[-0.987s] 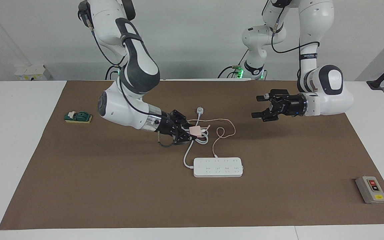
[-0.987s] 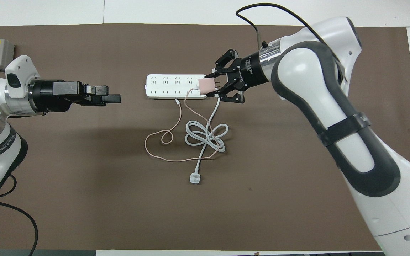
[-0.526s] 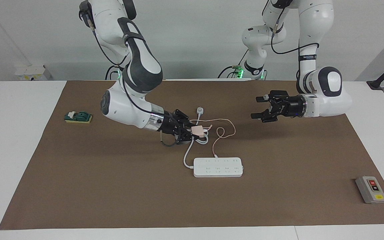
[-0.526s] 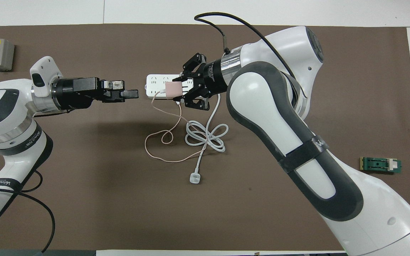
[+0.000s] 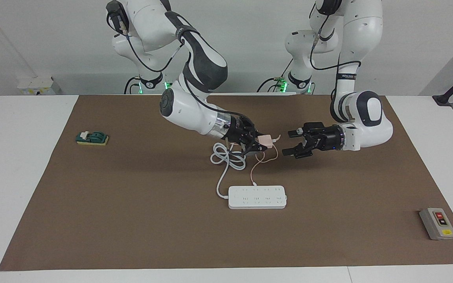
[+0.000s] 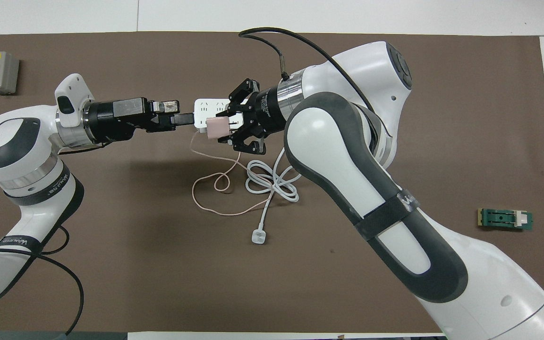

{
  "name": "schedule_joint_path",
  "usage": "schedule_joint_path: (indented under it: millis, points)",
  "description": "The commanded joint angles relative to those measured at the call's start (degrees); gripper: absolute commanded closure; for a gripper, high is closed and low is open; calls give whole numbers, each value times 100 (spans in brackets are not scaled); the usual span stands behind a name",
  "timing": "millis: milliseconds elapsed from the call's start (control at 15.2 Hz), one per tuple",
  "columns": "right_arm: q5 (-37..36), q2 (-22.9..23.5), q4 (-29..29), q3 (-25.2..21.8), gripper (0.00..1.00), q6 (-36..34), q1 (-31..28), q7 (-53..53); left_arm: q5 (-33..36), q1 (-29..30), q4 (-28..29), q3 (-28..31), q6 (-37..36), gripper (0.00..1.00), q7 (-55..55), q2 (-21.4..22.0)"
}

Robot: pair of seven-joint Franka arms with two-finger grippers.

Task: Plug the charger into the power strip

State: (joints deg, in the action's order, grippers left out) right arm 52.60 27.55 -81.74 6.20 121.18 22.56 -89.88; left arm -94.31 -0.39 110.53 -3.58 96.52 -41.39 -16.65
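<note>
Table before you is covered by a brown mat [image 5: 132, 220]. The flat white rectangular power strip [image 5: 257, 197] lies on it, farther from the robots than the coiled thick white cord [image 5: 226, 156] that runs from its end toward the right arm.

Your right gripper [image 5: 261, 144] is clenched on the small pale pink cube-shaped charger [image 5: 266, 139], holding it in the air over the mat, above the coil and the thin pink cable [image 5: 264, 157]. That cable hangs from the charger and loops on the mat, its free end lying just beside the strip's nearer edge.

Your left gripper [image 5: 289, 143] hovers level with the charger, its two fingers spread apart and pointed at it, near but not touching.

A grey box with a red and black switch and a yellow label [image 5: 437, 223] sits toward the left arm's end of the table. A small green block on a yellow base [image 5: 92, 138] sits toward the right arm's end.
</note>
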Motion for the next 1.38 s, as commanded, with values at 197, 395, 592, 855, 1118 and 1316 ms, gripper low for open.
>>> schedule_joint_path:
  millis: [197, 395, 592, 855, 1118, 1316]
  points:
    - [119, 75, 124, -14, 100, 142, 56, -91, 27, -127, 521, 6, 409, 0, -352, 372]
    - [154, 83, 124, -14, 100, 326, 74, -91, 27, -216, 829, 15, 464, 0, -343, 689]
    - [172, 92, 124, -14, 100, 415, 74, -91, 27, -312, 1102, 15, 709, 0, -352, 935]
    - [163, 92, 124, -14, 100, 406, 74, -91, 27, -313, 1129, 6, 710, 0, -308, 892]
    - [172, 92, 124, -14, 100, 415, 74, -91, 18, -610, 1093, -3, 1087, 0, -282, 848]
    - [163, 92, 124, -14, 100, 424, 74, -91, -25, -664, 954, -11, 1141, 0, -264, 778]
